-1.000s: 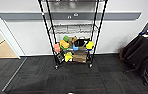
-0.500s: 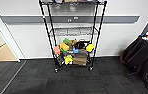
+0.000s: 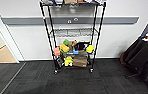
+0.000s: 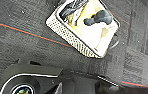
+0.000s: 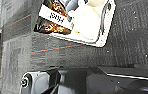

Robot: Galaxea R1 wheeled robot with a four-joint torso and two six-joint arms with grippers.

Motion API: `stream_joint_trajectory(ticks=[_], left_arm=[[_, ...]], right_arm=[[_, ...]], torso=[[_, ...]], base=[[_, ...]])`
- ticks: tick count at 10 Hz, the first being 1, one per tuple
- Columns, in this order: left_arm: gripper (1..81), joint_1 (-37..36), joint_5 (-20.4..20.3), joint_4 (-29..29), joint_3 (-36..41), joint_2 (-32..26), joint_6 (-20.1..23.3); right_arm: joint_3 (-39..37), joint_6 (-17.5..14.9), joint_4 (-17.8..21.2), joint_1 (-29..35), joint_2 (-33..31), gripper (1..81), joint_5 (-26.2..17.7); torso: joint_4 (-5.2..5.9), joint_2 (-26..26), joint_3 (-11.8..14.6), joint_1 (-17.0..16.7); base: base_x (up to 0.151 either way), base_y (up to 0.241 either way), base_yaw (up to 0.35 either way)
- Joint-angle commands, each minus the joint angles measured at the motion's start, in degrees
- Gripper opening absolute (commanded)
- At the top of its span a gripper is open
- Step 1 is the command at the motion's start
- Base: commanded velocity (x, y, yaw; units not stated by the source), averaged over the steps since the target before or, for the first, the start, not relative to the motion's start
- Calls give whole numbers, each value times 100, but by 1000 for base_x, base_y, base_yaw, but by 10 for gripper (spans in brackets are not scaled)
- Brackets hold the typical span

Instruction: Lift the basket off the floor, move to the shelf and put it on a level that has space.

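Head view: compared with a second ago the shelf [image 3: 72, 37] looks slightly larger, so I judge my base has crept toward it; its second level [image 3: 72, 32] has room.
Left wrist view: the basket [image 4: 83, 26] is over the floor [image 4: 20, 47].
Right wrist view: same basket beside an orange line [image 5: 56, 48].
End effector state: I cannot tell, either arm.

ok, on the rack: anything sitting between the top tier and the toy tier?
Head view: just the second tier of the shelf, a silver wire grid that looks bare. The colourful toys sit one level down.
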Motion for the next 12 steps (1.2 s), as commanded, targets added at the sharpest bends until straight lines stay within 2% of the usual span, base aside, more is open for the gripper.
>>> stream_joint_trajectory(ticks=[1, 3, 4, 8, 9, 11, 12], left_arm=[[811, -380, 348, 13, 71, -158, -9], [811, -468, 348, -5, 62, -219, -8], [811, -503, 348, -23, 71, -228, -8], [811, -679, 357, -58, 71, -245, -8], [811, -740, 452, -58, 62, -245, -8], [811, -1030, 1085, -67, 71, -298, -26], [811, -1136, 1148, -67, 71, -316, -35]], right_arm=[[78, -1, -12, 399, -115, 811, -299], [104, -1, -20, 514, -124, 811, -308], [78, -1, -12, 566, -124, 811, -308], [78, -1, 32, 743, -159, 811, -440], [69, -1, 50, 795, -168, 811, -440], [104, 51, 68, 953, -220, 811, -475], [113, 157, 76, 1050, -238, 811, -484]], torso=[[0, -562, -520, 363], [0, -947, -762, 605], [0, -1139, -514, 730], [0, -1829, -645, 1171], [0, -2027, -645, 1294], [0, -2422, -647, 1541], [0, -2618, -647, 1664]], base=[[0, 0, 0], [0, 0, 0], [0, 0, 0], [0, 0, 0], [0, 0, 0], [0, 0, 0], [0, 0, 0]])
